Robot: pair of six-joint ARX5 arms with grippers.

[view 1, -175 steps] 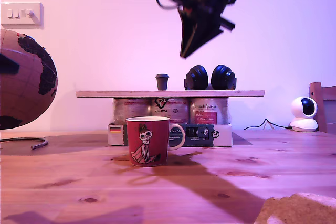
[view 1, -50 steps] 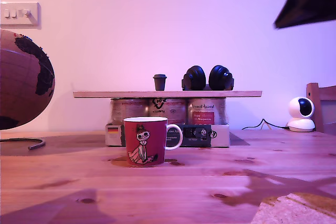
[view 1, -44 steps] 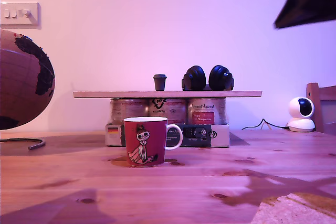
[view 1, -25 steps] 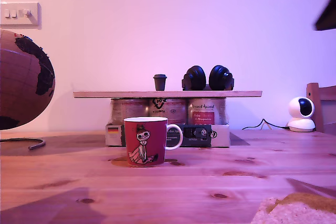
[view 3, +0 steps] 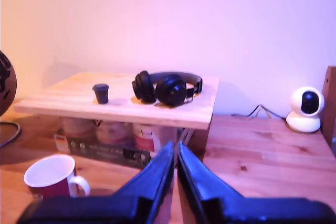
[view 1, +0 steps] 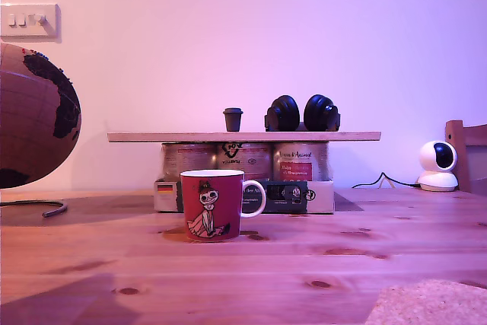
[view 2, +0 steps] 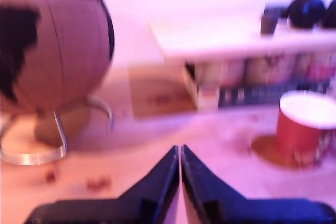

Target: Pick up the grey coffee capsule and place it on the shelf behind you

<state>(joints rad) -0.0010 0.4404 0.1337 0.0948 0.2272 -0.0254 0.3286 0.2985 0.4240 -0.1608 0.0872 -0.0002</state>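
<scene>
Grey coffee capsule (view 1: 233, 119) is upright on the shelf (view 1: 152, 136), at about 9 o'clock from the headphones (view 1: 302, 113) in the exterior view, clear gap between them. Shelf plank sits on a row of tins (view 1: 245, 160); red mug (view 1: 212, 205) is on the desk (view 1: 365, 234) in front, toward 6 o'clock from the capsule.

My first hand (view 2: 179, 156) has its fingers pressed together, nothing between them, over bare desk near the globe (view 2: 47, 40). My second hand (view 3: 176, 153) is likewise closed and empty, facing the shelf; the capsule (view 3: 101, 93) is at roughly 11 o'clock from its tips. Neither arm shows in the exterior view.

Handling, my read: tiny, very light, probably thin-walled, so it would dent under hard squeeze. Tapered body, likely slick; fingers could ride down the taper. If regrasped: pinch across the body just under the wider rim, low force. Tips easily; approach from the side away from the headphones.
</scene>
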